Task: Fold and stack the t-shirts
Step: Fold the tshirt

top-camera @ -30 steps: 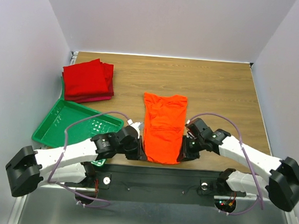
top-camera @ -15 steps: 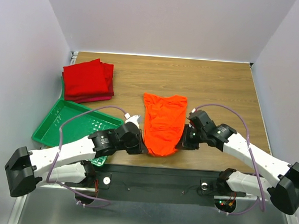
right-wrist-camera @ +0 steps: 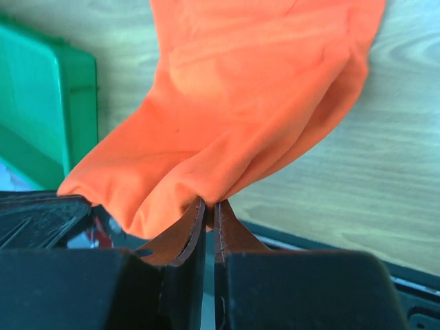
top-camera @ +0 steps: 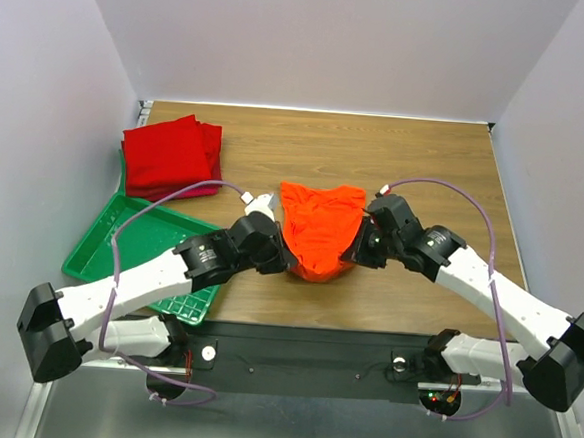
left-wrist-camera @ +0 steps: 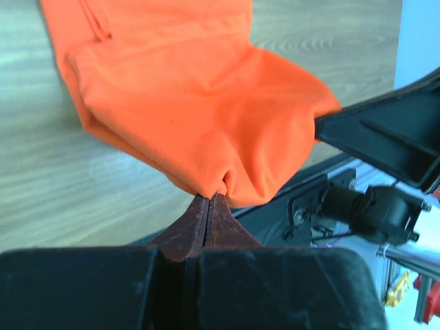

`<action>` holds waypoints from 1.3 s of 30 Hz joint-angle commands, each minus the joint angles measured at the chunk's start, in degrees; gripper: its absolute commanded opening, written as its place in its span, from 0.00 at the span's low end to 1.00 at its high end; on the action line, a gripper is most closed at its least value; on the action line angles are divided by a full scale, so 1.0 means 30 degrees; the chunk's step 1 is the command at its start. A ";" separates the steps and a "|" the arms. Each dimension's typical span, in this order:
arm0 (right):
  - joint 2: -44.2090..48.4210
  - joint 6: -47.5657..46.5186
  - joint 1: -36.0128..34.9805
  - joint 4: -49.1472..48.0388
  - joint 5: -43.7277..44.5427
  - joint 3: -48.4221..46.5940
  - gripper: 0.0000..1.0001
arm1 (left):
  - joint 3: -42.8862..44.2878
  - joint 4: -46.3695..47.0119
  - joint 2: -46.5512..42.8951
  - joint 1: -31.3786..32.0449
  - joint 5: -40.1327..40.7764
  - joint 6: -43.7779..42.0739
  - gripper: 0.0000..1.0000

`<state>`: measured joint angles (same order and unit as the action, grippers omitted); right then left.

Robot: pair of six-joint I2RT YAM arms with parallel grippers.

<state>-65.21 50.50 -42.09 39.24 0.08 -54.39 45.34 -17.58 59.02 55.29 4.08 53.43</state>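
Your left tool (left-wrist-camera: 208, 200): clenched on near hem of the bright orange cloth t-shirt (top-camera: 319, 231) | your right tool (right-wrist-camera: 210, 204): clenched on same hem | shirt: right of the green plastic grid tray (top-camera: 100, 242), hem held off the table (top-camera: 426, 168) | deep red folded cloth t-shirts (top-camera: 171, 157): behind tray

Bare table (top-camera: 427, 158) lies open at the frame's upper middle and right, while red t-shirts (top-camera: 171, 157) and green tray (top-camera: 105, 238) crowd the left and the orange t-shirt (top-camera: 318, 231) spans the centre.

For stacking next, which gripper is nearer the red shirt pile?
Left. Left gripper holds the orange shirt on the side toward the red pile; right gripper holds the opposite side.
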 commanded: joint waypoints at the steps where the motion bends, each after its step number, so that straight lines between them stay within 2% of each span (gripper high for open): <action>1: -0.0351 -0.0309 -0.0063 0.0044 0.2316 -0.1292 0.02 | 0.1730 0.0324 0.0802 -0.0732 0.0253 -0.1285 0.00; 9: -0.2489 -0.1422 0.0024 0.0161 0.3342 -0.3223 0.03 | 0.3078 0.0822 0.2326 -0.3308 -0.1211 -0.2310 0.00; 16: -0.3896 -0.2097 0.0932 0.0248 0.3986 -0.4661 0.03 | 0.3899 0.1086 0.3702 -0.4600 -0.2617 -0.3600 0.00; 26: -0.6033 -0.3063 0.2454 0.0190 0.3696 -0.6214 0.03 | 0.5947 0.1174 0.6542 -0.6387 -0.4374 -0.5592 0.00; 39: -0.9406 -0.4733 0.4212 0.0190 0.2758 -0.9847 0.03 | 0.8908 0.0939 0.9678 -0.8233 -0.5811 -0.7058 0.00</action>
<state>-91.66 38.83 -31.46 40.80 9.04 -79.42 67.81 -15.68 86.56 31.99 -11.09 34.92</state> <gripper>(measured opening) 0.103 0.029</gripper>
